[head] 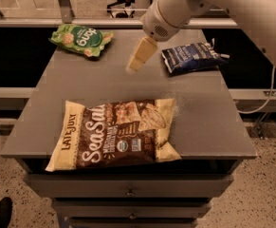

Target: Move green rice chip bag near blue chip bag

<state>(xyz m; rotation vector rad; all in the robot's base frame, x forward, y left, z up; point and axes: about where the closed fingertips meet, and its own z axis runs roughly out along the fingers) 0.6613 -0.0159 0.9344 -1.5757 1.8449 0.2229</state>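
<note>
Three bags on the table (208, 118). Sea Salt bag (116, 133) lies flat at the near edge, label up; taken as reference. Green bag (82, 39) sits well beyond it toward the far-left corner, flat, touching nothing. Blue bag (192, 57) lies beyond the Sea Salt bag's far-right corner, flat and crinkled, set a little askew. The two task bags are well apart, with bare tabletop between them behind the Sea Salt bag. Gripper (136, 63) hangs in the air just beyond the Sea Salt bag's far edge, roughly midway between the two small bags, slanting down toward the green side. It touches nothing and carries nothing; whether it is parted or closed cannot be told from this angle. Arm (175, 8) comes in from the far right, which likely explains the slant: a reach across toward the green bag. Judgement: approach step, pick-up not yet made. Next move calls for lowering onto the green bag; thin foil lying flat may slide or crumple rather than lift.
</note>
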